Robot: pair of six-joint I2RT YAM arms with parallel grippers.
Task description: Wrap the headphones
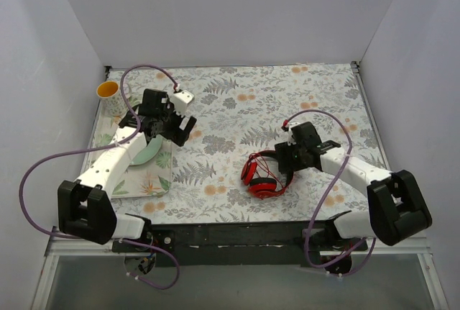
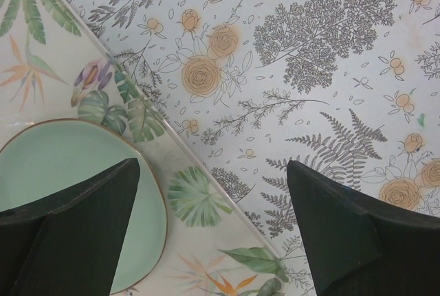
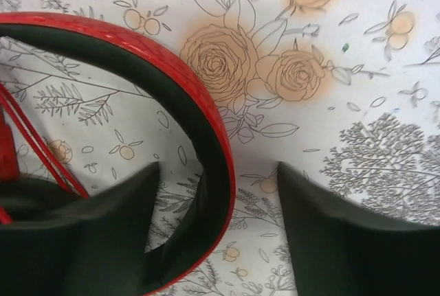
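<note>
Near the counter's near edge, right of centre, lie the headphones (image 1: 263, 188), whose stiff, slick band (image 3: 210, 145) is probably the best hold and whose thin cable (image 3: 38, 141) looks limp; the right gripper (image 3: 216, 234) straddles that band wide open, seemingly gripping nothing, and the left gripper (image 2: 213, 234) gapes empty.

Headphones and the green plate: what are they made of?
The headphones look like hard plastic: glossy red outer band catching light, duller black lining inside, maybe rubber. The green plate looks like glazed ceramic, smooth with a brownish rim, though possibly melamine.
</note>
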